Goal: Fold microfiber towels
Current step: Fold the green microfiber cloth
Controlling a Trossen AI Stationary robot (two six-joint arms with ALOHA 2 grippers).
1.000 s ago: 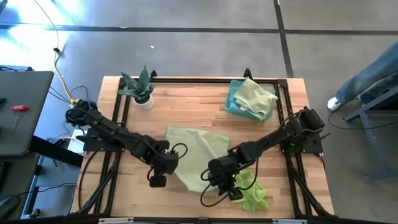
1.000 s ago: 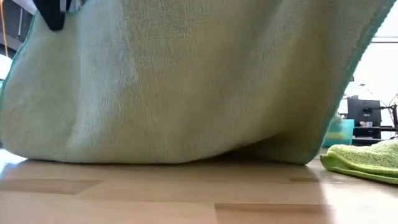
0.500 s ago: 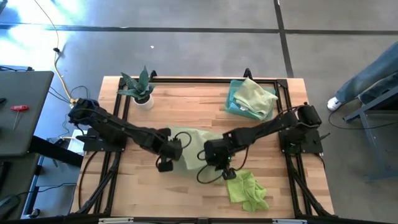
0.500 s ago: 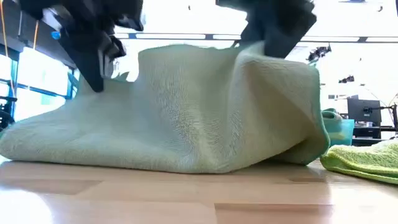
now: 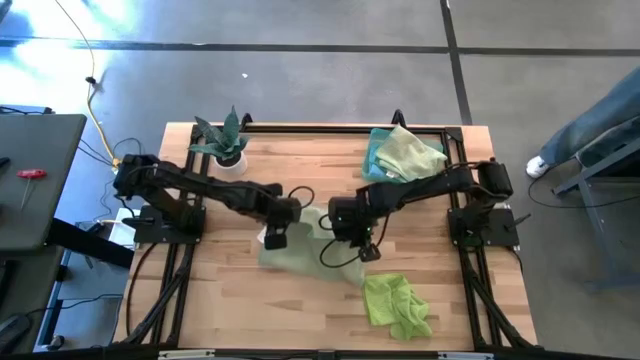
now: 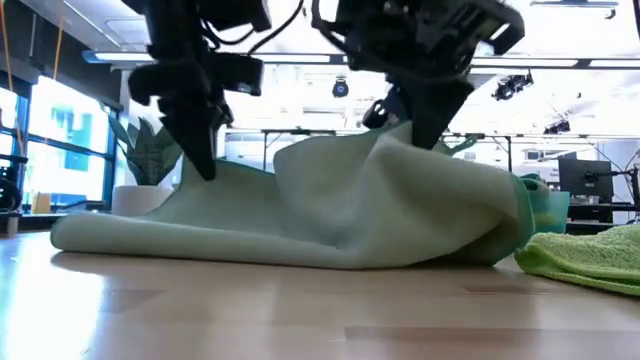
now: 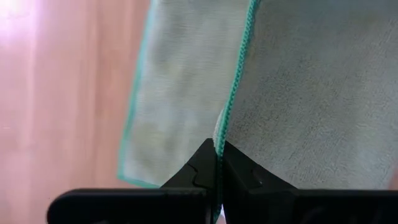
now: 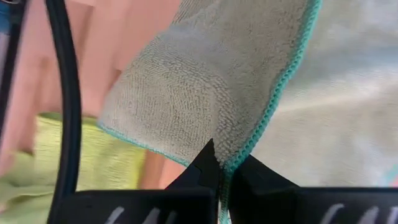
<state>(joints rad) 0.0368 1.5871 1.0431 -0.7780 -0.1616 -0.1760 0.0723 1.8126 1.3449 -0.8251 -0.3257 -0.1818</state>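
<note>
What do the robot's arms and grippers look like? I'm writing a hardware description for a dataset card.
Both arms are black, jointed and slender, rising from black bases at the table's sides. Thin black cables loop loosely near each wrist. The left gripper and right gripper each end in two matte black, wedge-shaped fingers tapering to points. White markings are visible on the right gripper.

— What do you have around the table (image 5: 250, 300)?

— You've got grey concrete floor (image 5: 320, 80) with dark seam lines, a dark side bench (image 5: 35, 180) at the left holding a red-handled tool (image 5: 30, 173), and a yellow cable (image 5: 95, 110) trailing across the floor.

— And level across the room?

— You see bright windows (image 6: 70, 130) at the left, ceiling light strips (image 6: 560, 62), and a black monitor (image 6: 585, 180) at the far right. A person's leg (image 5: 600, 120) shows at the right edge.
</note>
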